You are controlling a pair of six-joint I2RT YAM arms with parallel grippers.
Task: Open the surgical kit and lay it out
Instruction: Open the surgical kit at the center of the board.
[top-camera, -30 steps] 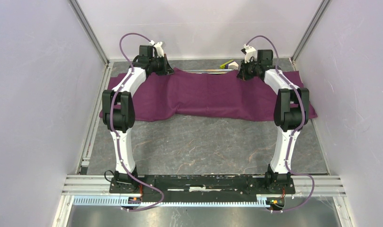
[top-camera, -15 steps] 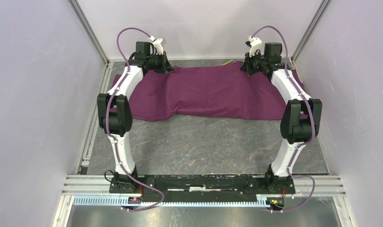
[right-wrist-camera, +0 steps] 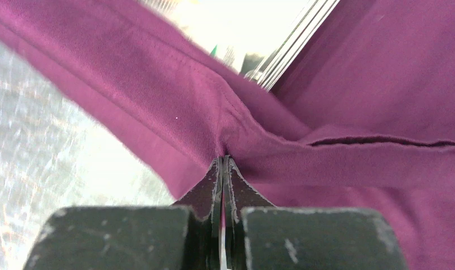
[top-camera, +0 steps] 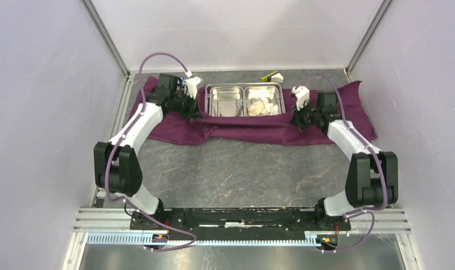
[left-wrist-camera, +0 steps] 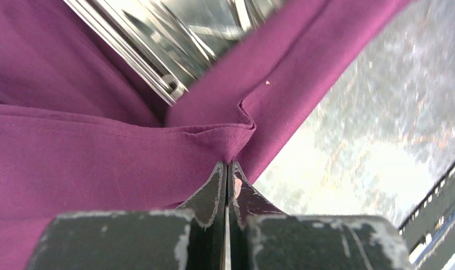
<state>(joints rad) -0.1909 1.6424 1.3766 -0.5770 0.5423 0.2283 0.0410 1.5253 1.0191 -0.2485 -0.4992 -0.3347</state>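
We are dragging cloth (top-camera: 242, 132) back toward near bench edge, left gripper (left-wrist-camera: 227, 167) and right gripper (right-wrist-camera: 221, 162) each pinching its fold; tray (top-camera: 244, 100) now uncovered, layout coming next.

The cloth (left-wrist-camera: 101, 163) is a dark purple woven fabric, matt, with a fine twill weave and a stitched hem that shows close up. The tray (top-camera: 244, 100) is polished steel, mirror-bright and throwing back glare. The gauze (top-camera: 260, 106) looks soft, white and crumpled. The table (top-camera: 230, 174) is smooth, grey and marbled like stone, with a faint sheen. The left gripper (left-wrist-camera: 226, 166) and right gripper (right-wrist-camera: 221, 160) have matt black fingers (left-wrist-camera: 211, 191), scuffed pale and rough along their edges.
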